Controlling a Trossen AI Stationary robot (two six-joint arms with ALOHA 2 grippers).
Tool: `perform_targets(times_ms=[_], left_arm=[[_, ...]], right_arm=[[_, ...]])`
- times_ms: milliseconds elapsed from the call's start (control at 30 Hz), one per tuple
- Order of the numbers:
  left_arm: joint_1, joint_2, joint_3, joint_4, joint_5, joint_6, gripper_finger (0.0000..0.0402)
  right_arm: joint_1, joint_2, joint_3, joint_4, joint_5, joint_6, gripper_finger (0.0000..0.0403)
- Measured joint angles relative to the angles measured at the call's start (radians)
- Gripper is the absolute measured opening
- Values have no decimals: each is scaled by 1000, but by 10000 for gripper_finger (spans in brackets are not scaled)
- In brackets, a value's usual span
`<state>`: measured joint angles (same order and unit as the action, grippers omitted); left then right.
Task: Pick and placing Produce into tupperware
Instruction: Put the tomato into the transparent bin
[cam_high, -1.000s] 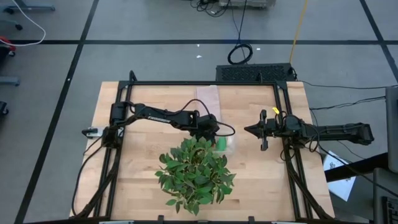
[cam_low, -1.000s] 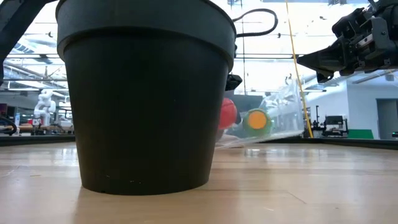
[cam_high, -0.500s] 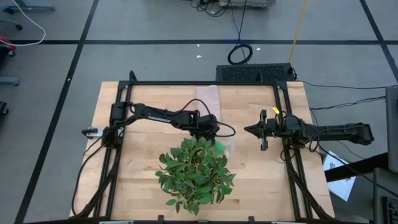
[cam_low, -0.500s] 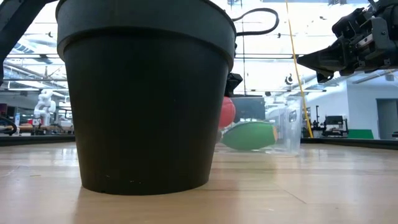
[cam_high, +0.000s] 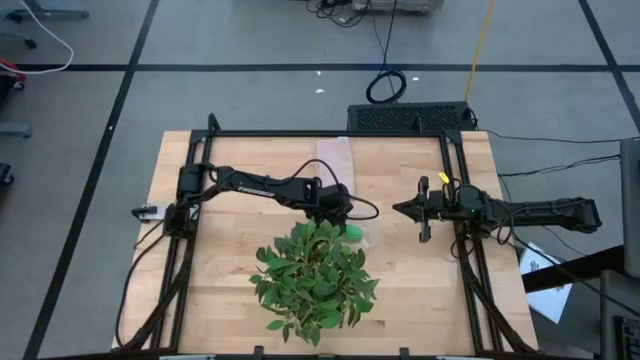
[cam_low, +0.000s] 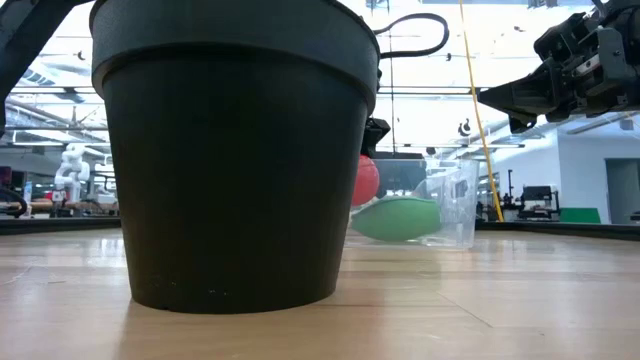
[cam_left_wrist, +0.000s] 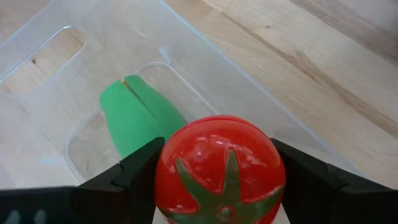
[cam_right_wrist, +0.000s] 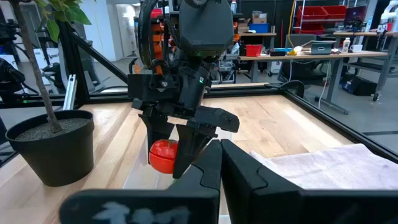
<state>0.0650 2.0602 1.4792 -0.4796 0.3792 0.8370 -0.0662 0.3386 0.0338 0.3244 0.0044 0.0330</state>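
Near the centre of the high view, we see the left gripper (cam_high: 338, 212) poised over the tupperware (cam_high: 366, 233), its fingers closed on the red produce piece (cam_left_wrist: 219, 168). From the left wrist view, the two dark fingers (cam_left_wrist: 140, 171) press against either side of this tomato-like ball, spread only as far as the ball's width. Below it, we see the green oval (cam_left_wrist: 138, 116) lying on the floor of the clear tub, whose rim (cam_left_wrist: 46, 40) crosses the upper left of that frame. At the middle of the low view, the red piece (cam_low: 364, 181) hangs just above the green oval (cam_low: 397, 218), partly hidden behind the black plant pot (cam_low: 235, 150). At the right of the high view, we find the right gripper (cam_high: 405, 209) held well apart from the tub above the tabletop (cam_high: 420, 280), its fingers nearly together and empty. The leafy plant (cam_high: 315, 275) fills the lower centre.
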Motion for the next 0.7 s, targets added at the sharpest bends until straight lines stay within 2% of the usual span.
perform_targets(times_ms=[700], left_arm=[[6, 1, -1, -23, -37, -56, 260]], right_arm=[[0, 0, 0, 0, 0, 0, 0]])
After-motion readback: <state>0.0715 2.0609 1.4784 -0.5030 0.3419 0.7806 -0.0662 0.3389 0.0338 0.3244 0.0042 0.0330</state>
